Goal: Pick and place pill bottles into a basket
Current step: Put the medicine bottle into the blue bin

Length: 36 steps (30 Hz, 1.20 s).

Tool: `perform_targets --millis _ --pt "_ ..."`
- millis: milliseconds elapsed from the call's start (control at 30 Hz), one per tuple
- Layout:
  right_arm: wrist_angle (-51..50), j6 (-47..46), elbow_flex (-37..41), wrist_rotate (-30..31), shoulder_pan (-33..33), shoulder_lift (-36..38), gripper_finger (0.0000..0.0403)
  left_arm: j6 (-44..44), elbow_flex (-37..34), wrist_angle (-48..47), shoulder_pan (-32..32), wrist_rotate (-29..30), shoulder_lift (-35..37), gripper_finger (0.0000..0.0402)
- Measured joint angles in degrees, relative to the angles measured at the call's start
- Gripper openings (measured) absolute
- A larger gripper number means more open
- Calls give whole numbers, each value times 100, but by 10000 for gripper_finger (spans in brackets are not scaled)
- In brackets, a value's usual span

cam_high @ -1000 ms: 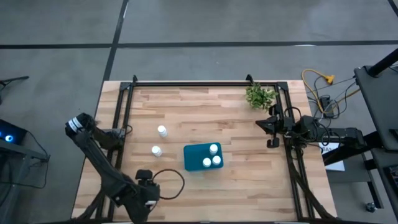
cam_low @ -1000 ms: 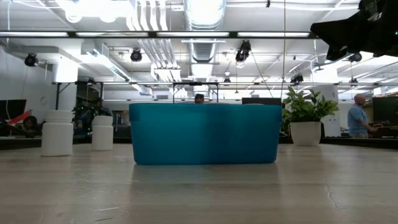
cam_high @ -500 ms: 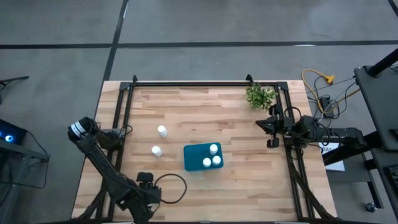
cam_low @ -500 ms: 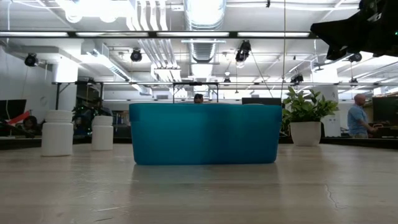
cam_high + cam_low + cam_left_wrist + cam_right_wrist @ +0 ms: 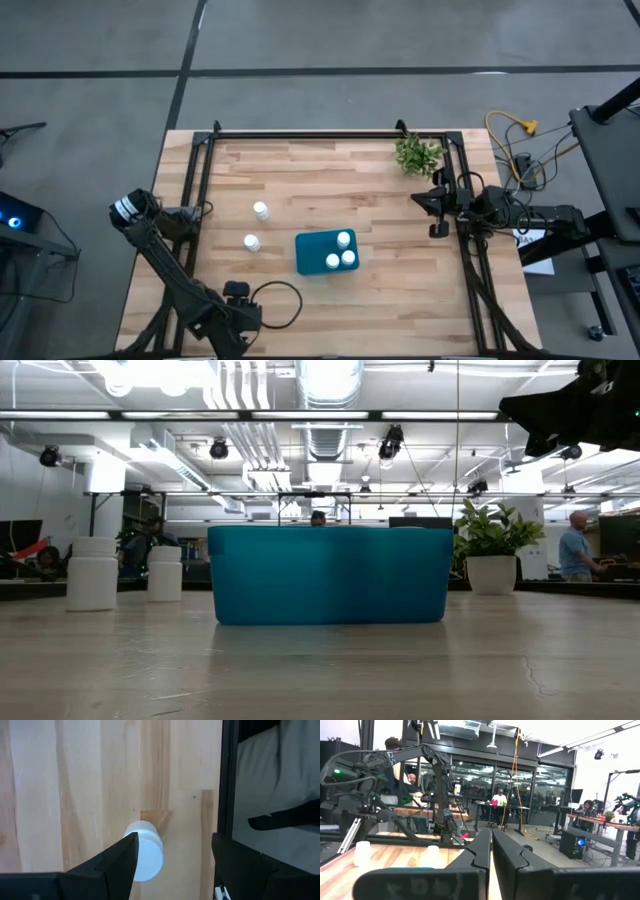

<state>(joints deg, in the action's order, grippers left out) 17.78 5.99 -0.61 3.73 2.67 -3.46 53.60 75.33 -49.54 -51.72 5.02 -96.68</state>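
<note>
Bottle (image 5: pixel 145 851) sits below our left gripper's (image 5: pixel 172 865) parted jaws at the worktop's (image 5: pixel 390 280) near edge; right gripper (image 5: pixel 491 851) waits, jaws together

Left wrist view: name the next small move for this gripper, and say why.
Probably shift the left gripper sideways until the pill bottle is centred between its fingers, before lowering to grasp. The gripper is open and holds nothing, and the upright bottle stands close by one finger, with a wide gap to the other.
</note>
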Motion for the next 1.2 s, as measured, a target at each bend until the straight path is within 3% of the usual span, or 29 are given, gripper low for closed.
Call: perform_targets --millis 367,633,1200 --pt "0 1 -1 0 -1 0 8 9 -61 -152 37 11 0 235" --pt "0 1 -1 0 1 0 8 165 -64 -897 39 2 0 235" --pt "-2 6 -1 0 0 0 8 153 -73 -510 24 -22 -4 235"
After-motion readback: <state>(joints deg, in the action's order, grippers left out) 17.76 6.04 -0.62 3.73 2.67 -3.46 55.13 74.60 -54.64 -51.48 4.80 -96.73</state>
